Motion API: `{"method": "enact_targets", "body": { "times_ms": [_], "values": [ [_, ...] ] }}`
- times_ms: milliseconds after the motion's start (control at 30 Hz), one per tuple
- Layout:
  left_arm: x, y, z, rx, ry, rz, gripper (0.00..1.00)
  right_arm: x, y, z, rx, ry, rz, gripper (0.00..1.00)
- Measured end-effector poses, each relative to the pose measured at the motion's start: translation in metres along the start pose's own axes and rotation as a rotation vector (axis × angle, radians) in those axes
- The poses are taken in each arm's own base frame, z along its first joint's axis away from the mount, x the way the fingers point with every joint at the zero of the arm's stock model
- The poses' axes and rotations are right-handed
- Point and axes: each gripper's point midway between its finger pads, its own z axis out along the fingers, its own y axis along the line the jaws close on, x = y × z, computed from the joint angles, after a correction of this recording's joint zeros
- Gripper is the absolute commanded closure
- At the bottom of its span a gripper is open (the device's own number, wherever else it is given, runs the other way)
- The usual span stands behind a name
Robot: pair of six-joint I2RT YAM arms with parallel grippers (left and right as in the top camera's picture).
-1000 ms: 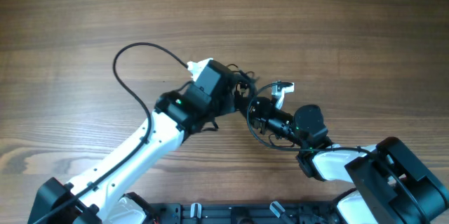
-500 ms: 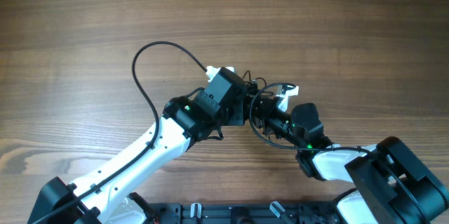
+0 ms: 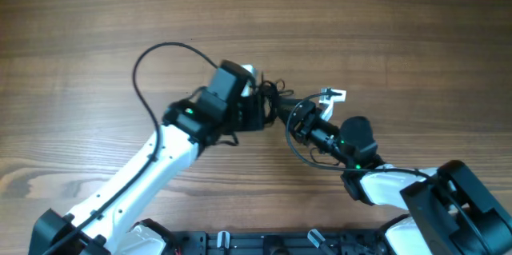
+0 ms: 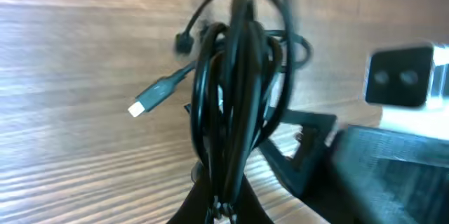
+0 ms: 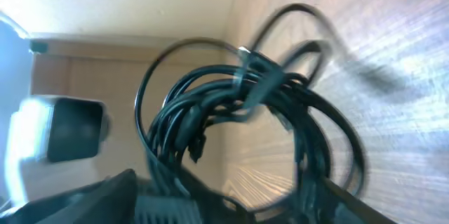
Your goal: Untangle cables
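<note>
The cables (image 3: 277, 95) are a small tangle of thin black cords at the table's centre, between my two grippers. In the left wrist view the bundle (image 4: 235, 90) rises from my left gripper (image 4: 228, 213), which is shut on its lower end; a white-tipped plug (image 4: 147, 101) sticks out to the left. From overhead, my left gripper (image 3: 262, 109) is just left of the tangle. My right gripper (image 3: 304, 123) is on the tangle's right side. Its wrist view shows the coil (image 5: 238, 112) close in front of the right gripper (image 5: 231, 210), whose jaws stand apart, open, with loops hanging across them.
The thicker black wire (image 3: 152, 63) of the left arm arcs over the wooden table (image 3: 416, 31) at the left. The left arm's camera block (image 4: 400, 76) is close beside the bundle. Both arm bases sit along the near edge.
My right gripper has opened and let go of the cables. The left gripper has barely moved, with the bundle still clamped.
</note>
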Motion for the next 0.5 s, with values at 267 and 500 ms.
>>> {"method": "enact_targets", "body": {
  "times_ms": [267,500],
  "values": [
    [-0.027,0.035,-0.014,-0.013,-0.046,-0.123,0.96,-0.015,0.009,-0.013,-0.042,0.038,-0.043,0.34],
    [-0.026,0.028,-0.019,0.091,-0.008,-0.042,0.96,0.011,-0.005,-0.02,-0.025,0.206,-0.216,0.43]
  ]
}}
